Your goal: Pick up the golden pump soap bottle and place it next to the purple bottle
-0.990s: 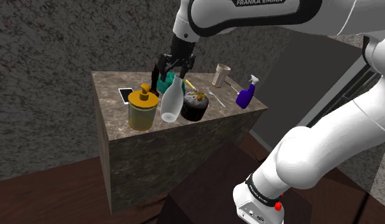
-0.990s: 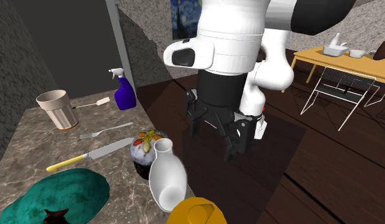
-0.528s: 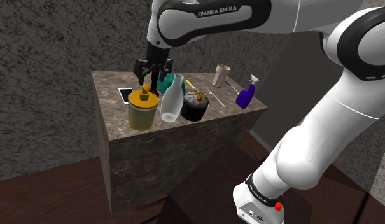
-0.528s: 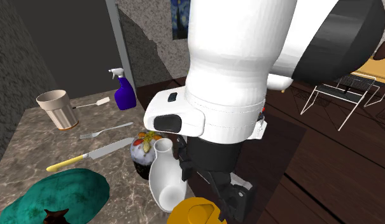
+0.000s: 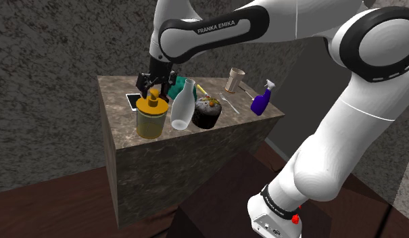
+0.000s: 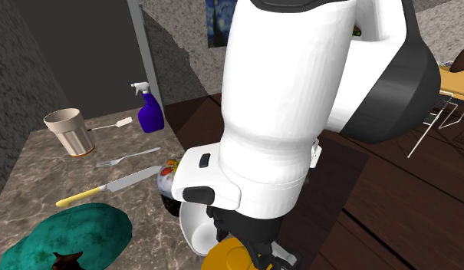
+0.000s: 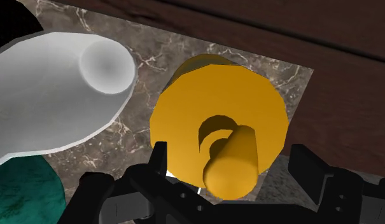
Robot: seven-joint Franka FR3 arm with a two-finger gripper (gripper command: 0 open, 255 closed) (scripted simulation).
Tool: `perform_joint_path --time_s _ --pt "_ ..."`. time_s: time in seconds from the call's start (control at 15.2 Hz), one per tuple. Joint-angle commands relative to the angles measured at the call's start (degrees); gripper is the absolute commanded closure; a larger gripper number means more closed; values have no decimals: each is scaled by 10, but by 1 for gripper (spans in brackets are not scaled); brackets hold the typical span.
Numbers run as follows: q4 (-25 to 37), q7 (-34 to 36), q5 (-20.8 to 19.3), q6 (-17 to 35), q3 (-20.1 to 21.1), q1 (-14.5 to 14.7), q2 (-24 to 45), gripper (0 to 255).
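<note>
Claw: the black gripper (image 5: pixel 150 84) (image 7: pixel 234 160) hangs right over the pump head, pointing down at the counter.
Fingers: wide apart; in the wrist view one finger (image 7: pixel 310 167) stands on each side of the pump spout, neither touching it, so nothing is held.
Golden pump soap bottle (image 5: pixel 151 120) (image 7: pixel 184 121) (image 6: pixel 230 257): upright near the counter's front edge, directly beneath the claw.
White vase (image 5: pixel 183 105) (image 7: pixel 57 102) (image 6: pixel 193 226): upright, just beside the golden bottle, on its right in the shoulder view.
Dark round dish (image 5: pixel 207 112): just beyond the vase, with a coloured topping.
Teal rounded lump: standing behind the vase.
Phone (image 5: pixel 132 101): flat on the counter behind the golden bottle.
Purple bottle (image 5: pixel 261 102) (image 6: pixel 150 112): a spray bottle at the counter's far corner, well apart from the golden bottle.
Between them: a knife (image 6: pixel 107 188), a fork (image 6: pixel 126 159) and a tan cup (image 5: pixel 235 80).
Counter (image 5: pixel 169 155): a marbled stone block.
</note>
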Motion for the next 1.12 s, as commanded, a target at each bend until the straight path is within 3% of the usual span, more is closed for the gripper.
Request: perform_joint_path --time_s 0.0,0.46,0.53,1.06 --pt "-5 1 -2 12 0 0 7 0" --pt "-5 1 -2 12 0 0 7 0" --pt "-5 1 -2 12 0 0 7 255" --pt "-5 1 -2 12 -1 0 7 255"
